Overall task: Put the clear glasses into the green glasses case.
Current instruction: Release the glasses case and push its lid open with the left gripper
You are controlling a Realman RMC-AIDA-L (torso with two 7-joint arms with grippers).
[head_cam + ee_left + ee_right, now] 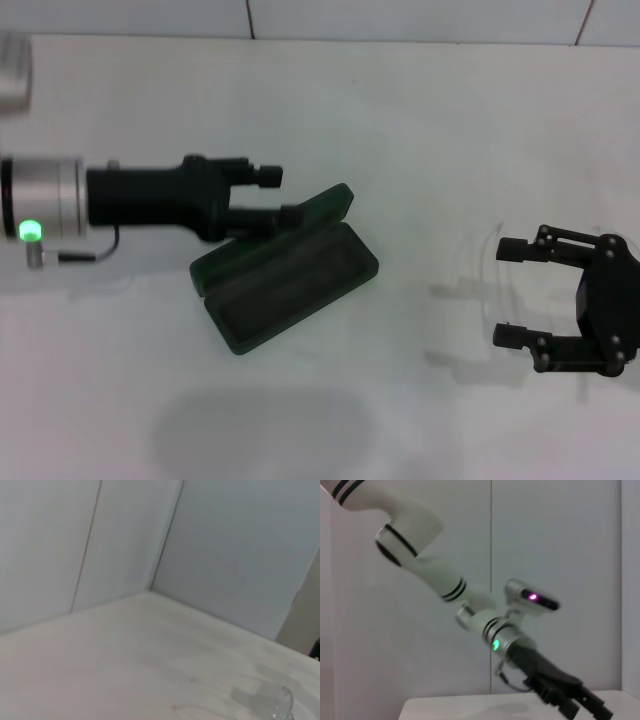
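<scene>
The green glasses case (pixel 290 275) lies open at the table's middle, its dark lining up and its lid (pixel 310 215) tilted back. My left gripper (pixel 278 194) reaches in from the left behind the lid with its fingers apart, and the lower finger (pixel 290 213) is at the lid's edge. The clear glasses (pixel 487 275) show only as a faint outline on the right, just ahead of my right gripper (pixel 507 291), which stands open with its fingertips well above them. A clear part of the glasses (pixel 280 705) shows in the left wrist view.
The white table (pixel 400 120) runs to a tiled wall (pixel 420 20) at the back. The left arm (pixel 445 580) and its gripper (pixel 575 697) show in the right wrist view.
</scene>
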